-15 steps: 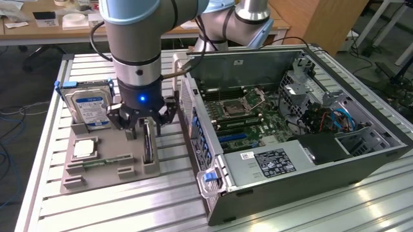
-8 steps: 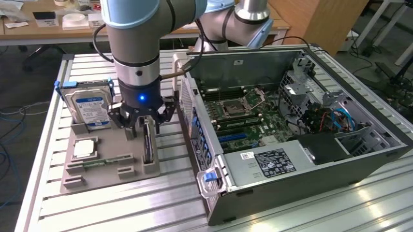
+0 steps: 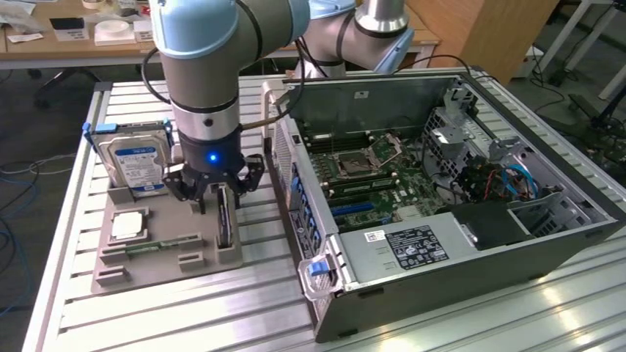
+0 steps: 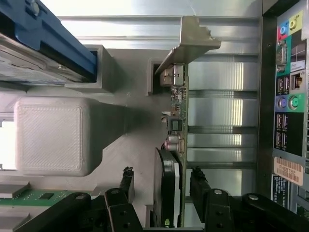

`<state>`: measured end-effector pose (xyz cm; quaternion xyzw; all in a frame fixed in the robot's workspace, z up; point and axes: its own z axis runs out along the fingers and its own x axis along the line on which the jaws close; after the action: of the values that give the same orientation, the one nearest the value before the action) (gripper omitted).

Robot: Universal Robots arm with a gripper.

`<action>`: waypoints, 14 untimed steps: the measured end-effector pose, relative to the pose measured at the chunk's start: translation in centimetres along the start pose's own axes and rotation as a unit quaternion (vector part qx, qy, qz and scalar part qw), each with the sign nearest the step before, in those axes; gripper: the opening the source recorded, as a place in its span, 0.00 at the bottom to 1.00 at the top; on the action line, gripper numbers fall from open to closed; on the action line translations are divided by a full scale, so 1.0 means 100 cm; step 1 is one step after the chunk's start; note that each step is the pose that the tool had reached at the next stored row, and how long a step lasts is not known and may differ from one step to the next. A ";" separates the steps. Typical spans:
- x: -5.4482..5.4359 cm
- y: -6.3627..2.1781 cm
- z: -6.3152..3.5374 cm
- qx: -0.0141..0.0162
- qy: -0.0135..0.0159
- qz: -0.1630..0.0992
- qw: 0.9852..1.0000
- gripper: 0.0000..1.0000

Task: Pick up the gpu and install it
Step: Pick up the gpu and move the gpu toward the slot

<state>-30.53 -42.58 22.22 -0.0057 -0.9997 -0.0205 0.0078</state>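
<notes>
gpu (image 3: 225,224) stands edgewise in grey holder (image 3: 157,273), spread claw (image 4: 162,175) straddling it

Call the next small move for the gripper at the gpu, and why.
Probably close the gripper on the gpu. The jaws stand open, and the fingers sit either side of the card, which stands on edge in its gray holder. Gaps show on both sides, so nothing is gripped yet.

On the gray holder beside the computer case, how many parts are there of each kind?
Hard drive: 1
GPU: 1
Memory stick: 1
Silver square chip: 1
Total: 4
</notes>
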 end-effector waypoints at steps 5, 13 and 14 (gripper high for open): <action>0.000 0.0000 0.0010 0.000 0.000 0.001 1.000 0.59; 0.000 0.0000 0.0011 0.000 0.000 0.001 1.000 0.51; 0.000 0.0000 0.0011 0.000 0.000 0.001 1.000 0.45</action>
<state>-30.54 -42.58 22.11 -0.0065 -0.9997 -0.0204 0.0079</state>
